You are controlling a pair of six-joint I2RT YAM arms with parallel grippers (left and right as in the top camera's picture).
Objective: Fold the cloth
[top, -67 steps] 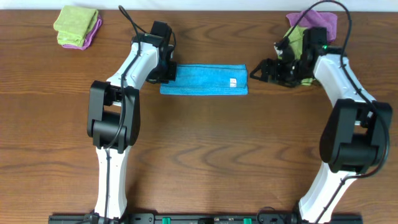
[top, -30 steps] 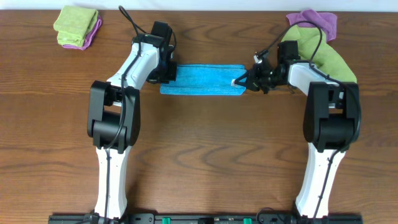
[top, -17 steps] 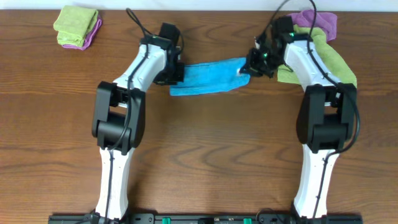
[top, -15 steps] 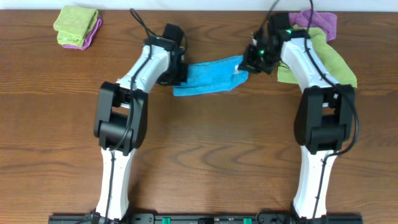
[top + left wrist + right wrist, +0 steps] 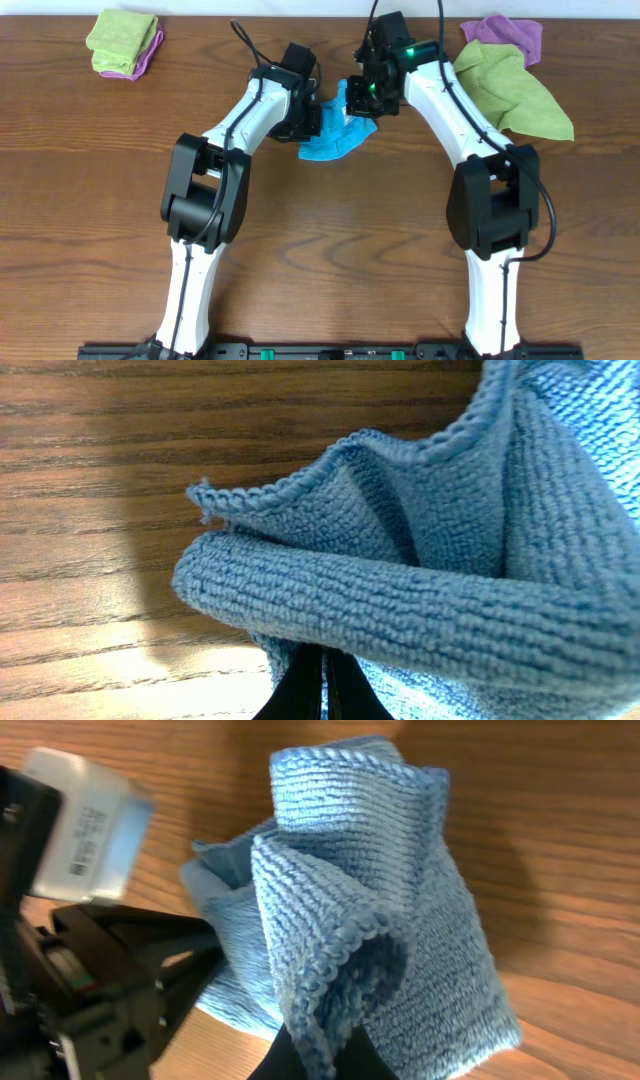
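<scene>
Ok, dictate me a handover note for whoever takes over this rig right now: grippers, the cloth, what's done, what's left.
Left gripper: shut on the cloth.
Right gripper: shut on the cloth too.
Cloth: bunched and sagging between both grippers, at the far middle of the table.
Done: the gripped parts are brought close together.
Left: lay it down as a flat, neat fold, then release both grippers.

Robotics lab: 2 white arms (image 5: 185, 290) at a wood-grain table (image 5: 330, 250).
</scene>
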